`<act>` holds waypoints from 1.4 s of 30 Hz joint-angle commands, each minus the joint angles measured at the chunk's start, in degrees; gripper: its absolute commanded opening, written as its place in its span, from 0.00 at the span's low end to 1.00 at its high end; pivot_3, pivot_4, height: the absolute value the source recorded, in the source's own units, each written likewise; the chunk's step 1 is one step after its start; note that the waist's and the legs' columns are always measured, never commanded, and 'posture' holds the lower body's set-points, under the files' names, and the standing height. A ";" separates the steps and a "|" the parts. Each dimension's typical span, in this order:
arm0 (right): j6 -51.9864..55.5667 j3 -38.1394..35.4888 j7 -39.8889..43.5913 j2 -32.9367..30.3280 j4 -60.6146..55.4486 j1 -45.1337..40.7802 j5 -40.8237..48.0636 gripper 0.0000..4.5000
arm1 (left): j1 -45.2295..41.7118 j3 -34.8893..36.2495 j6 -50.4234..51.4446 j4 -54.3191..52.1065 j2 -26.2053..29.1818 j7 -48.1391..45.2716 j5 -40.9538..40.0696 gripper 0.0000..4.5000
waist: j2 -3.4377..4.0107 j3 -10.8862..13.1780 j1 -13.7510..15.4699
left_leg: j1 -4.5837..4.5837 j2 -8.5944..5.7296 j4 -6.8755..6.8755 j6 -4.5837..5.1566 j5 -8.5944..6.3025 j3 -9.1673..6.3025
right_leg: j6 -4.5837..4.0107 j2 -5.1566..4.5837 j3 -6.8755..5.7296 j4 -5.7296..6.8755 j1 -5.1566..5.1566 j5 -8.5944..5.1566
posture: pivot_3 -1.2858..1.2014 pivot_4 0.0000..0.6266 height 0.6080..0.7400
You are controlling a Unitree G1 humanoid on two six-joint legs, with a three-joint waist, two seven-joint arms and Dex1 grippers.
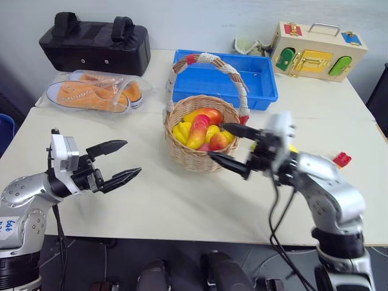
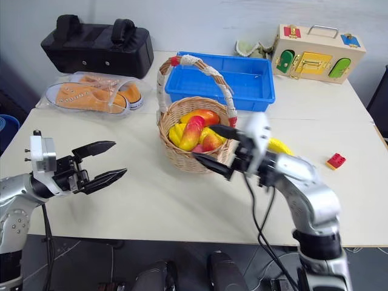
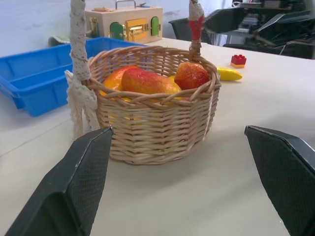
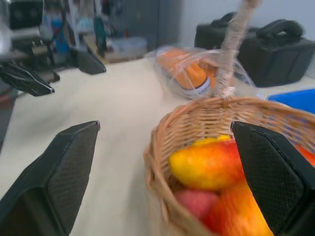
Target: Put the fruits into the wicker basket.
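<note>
Pale bench, plain wall, even light all round.

A cream bench (image 1: 182, 206) fills the room's middle, set against a light grey-white wall (image 1: 200, 18). Along the far edge sit a black carry bag (image 1: 94, 42), bagged orange sneakers (image 1: 91, 92), a blue plastic tray (image 1: 260, 82) and a wooden latch-board box (image 1: 318, 51). Below the near edge there's dark floor (image 1: 121, 260); soft, diffuse lighting throws only faint shadows.
</note>
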 commanded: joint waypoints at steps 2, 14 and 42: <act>-18.58 -12.56 3.49 0.06 1.70 11.07 -1.65 0.99 | -0.83 1.88 -0.06 0.52 2.75 -2.17 -1.36 1.00 | 0.02 0.02 -0.47 | 0.08 0.00 0.03 0.00 0.00 0.03 | 0.00 0.01 0.03 -0.03 0.10 0.00 | 0.52 0.24 1.00; -35.41 -25.09 5.51 -4.39 21.72 28.15 -5.27 0.99 | -3.46 0.86 -0.86 6.92 5.92 -6.85 -0.23 1.00 | 0.10 0.07 -0.48 | 0.52 -0.06 -0.03 0.06 0.09 0.15 | -0.03 0.01 0.17 0.05 0.39 0.11 | 0.52 0.24 1.00; -6.53 13.57 12.12 -21.08 75.04 -35.72 -28.03 0.47 | -0.87 -1.01 6.27 -10.84 3.05 -1.89 -7.10 1.00 | 0.41 0.27 -0.40 | 0.29 -0.04 0.14 0.04 0.14 0.20 | 0.00 0.02 0.24 0.04 0.19 0.09 | 0.52 0.24 1.00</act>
